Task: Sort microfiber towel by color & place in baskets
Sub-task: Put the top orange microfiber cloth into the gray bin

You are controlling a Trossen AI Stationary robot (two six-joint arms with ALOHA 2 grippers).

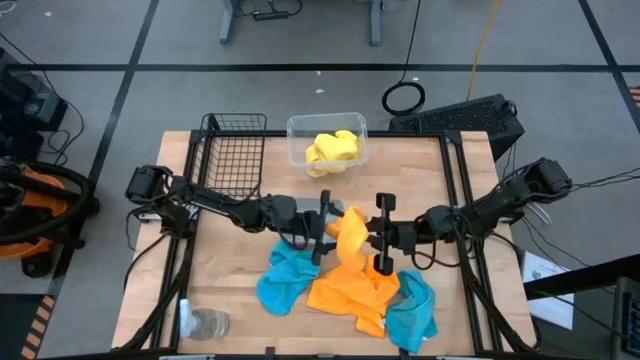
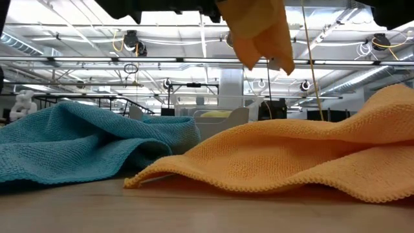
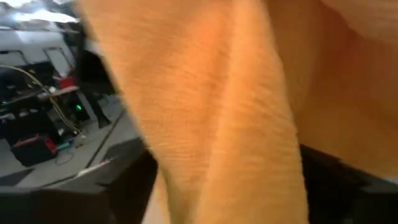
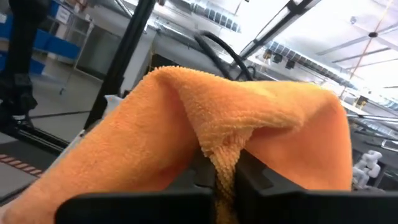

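Wire basket [image 1: 232, 152] at the table's [image 1: 450, 160] far edge, left of the plastic tub [image 1: 327, 143]; 1 towel [image 1: 333, 150] inside that tub. Nearer than the tub, 1 raised towel [image 1: 352, 235] between left gripper [image 1: 322, 228] and right gripper [image 1: 380, 235]. Below it, 3 towels [image 1: 345, 290] heaped. Clear plastic bottle at the near-left corner.

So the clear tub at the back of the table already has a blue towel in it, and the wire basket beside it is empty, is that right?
Not quite. In the high view the towel in the clear tub is yellow, not blue. The blue towels lie on the table nearer the front. The wire basket beside the tub is indeed empty.
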